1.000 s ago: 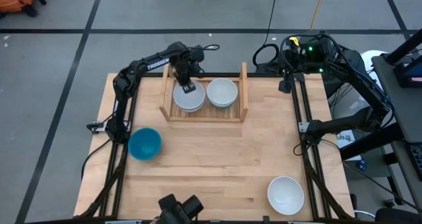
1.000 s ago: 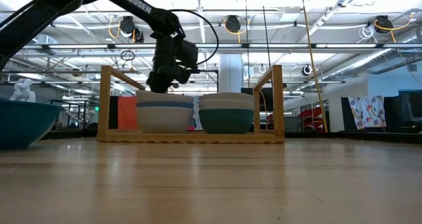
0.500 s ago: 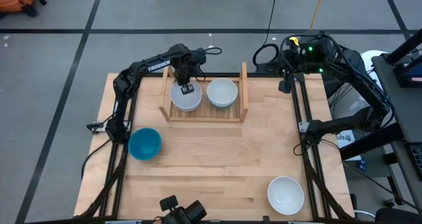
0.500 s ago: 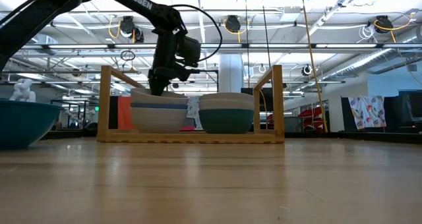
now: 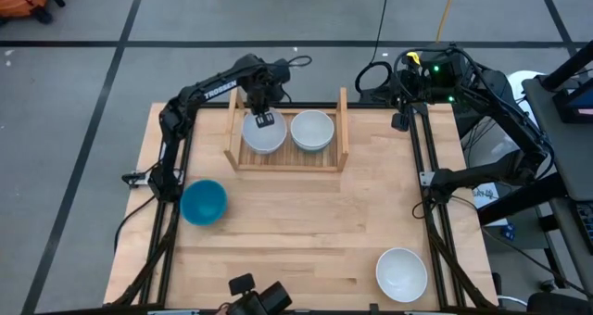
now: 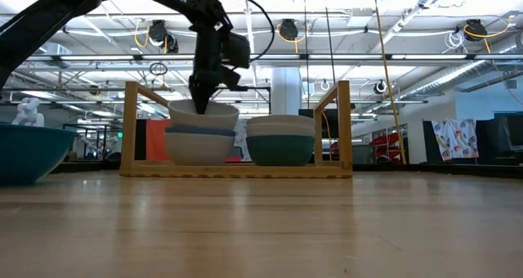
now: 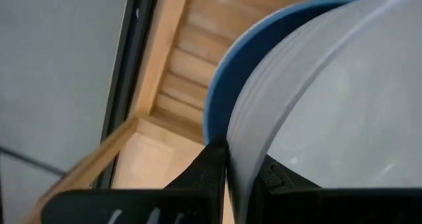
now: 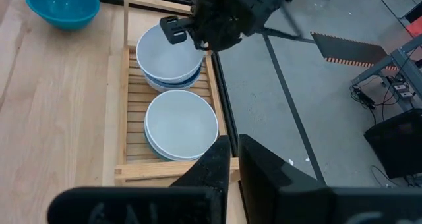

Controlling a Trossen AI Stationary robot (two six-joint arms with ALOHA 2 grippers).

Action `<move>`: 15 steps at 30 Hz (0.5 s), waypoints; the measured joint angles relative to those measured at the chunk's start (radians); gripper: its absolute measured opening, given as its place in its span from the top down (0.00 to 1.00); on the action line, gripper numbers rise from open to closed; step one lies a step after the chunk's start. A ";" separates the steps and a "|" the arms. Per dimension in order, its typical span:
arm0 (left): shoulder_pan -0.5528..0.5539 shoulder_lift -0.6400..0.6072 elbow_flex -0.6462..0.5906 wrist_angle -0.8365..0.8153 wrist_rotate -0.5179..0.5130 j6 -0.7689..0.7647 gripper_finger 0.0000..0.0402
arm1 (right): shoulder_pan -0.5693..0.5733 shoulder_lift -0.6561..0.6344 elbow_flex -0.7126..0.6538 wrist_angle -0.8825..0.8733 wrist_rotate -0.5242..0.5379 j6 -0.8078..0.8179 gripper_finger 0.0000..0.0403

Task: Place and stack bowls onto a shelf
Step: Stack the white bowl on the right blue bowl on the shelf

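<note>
The wooden slatted shelf (image 5: 343,122) stands at the table's far side and holds two bowl stacks. The left stack is a white bowl (image 6: 196,147) at the bottom, a blue bowl (image 7: 221,99) on it, and a white top bowl (image 5: 264,135). My left gripper (image 5: 264,120) is above that stack, shut on the top bowl. The right stack (image 5: 312,131) has white bowls above a dark green one (image 6: 280,150). My right gripper (image 8: 234,159) waits shut beyond the shelf's right side board, holding nothing. My left gripper pinches the top white bowl by its rim (image 7: 239,148) on the side toward the table's far edge. One finger (image 7: 206,174) is outside the wall and the other inside. The fingers come from above, pointing down. The bowl sits upright, raised a little, its base still inside the blue bowl.
A blue bowl (image 5: 203,202) sits near the table's left edge and a white bowl (image 5: 401,272) near the near right corner. The shelf's upright side boards (image 6: 344,127) flank the stacks. Bare wood lies between the shelf and the near edge.
My left gripper, shut on the top white bowl all the while, has nudged it toward the table's left, then risen and drawn slightly toward the far edge. The white bowl now stands higher above the blue bowl than it did a second ago.
</note>
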 joint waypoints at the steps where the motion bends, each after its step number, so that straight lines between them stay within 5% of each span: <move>1: 0.001 0.000 0.009 0.000 0.011 0.019 0.94 | 0.000 0.000 0.000 0.000 0.000 0.000 0.93; 15: 0.001 0.001 -0.013 -0.001 0.090 0.095 0.97 | 0.000 0.000 0.000 0.000 0.000 0.000 0.93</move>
